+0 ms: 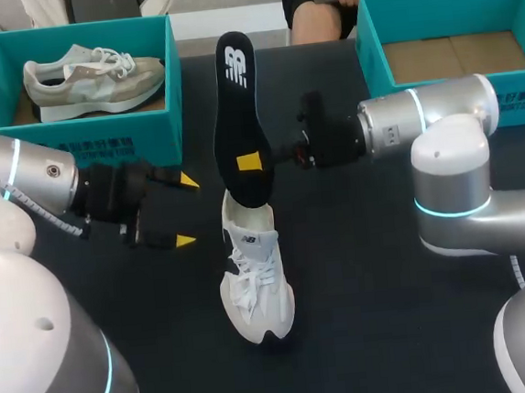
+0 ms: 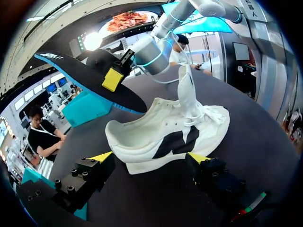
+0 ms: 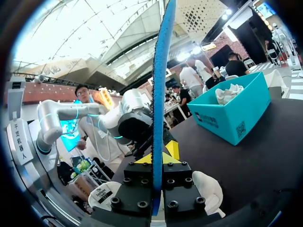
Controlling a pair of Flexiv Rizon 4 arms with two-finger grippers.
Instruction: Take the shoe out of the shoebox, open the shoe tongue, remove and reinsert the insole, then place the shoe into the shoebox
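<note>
A white shoe (image 1: 254, 280) lies on the dark table, toe toward the front edge, its tongue pulled up (image 2: 185, 90). My right gripper (image 1: 249, 161) is shut on a black insole (image 1: 236, 107) with a blue underside. It holds the insole upright, lower end at the shoe's heel opening. Seen from the right wrist, the insole (image 3: 158, 104) stands edge-on between the shut fingers (image 3: 157, 158), with the shoe (image 3: 208, 187) below. My left gripper (image 1: 186, 211) is open just left of the shoe. In the left wrist view the shoe's side (image 2: 165, 137) lies between the spread tips (image 2: 150, 158), untouched.
A teal shoebox (image 1: 160, 132) at the back left holds a grey and beige shoe (image 1: 96, 82). A second teal shoebox (image 1: 375, 67) at the back right shows only its cardboard floor. The right arm's silver body (image 1: 454, 180) stands to the right of the shoe.
</note>
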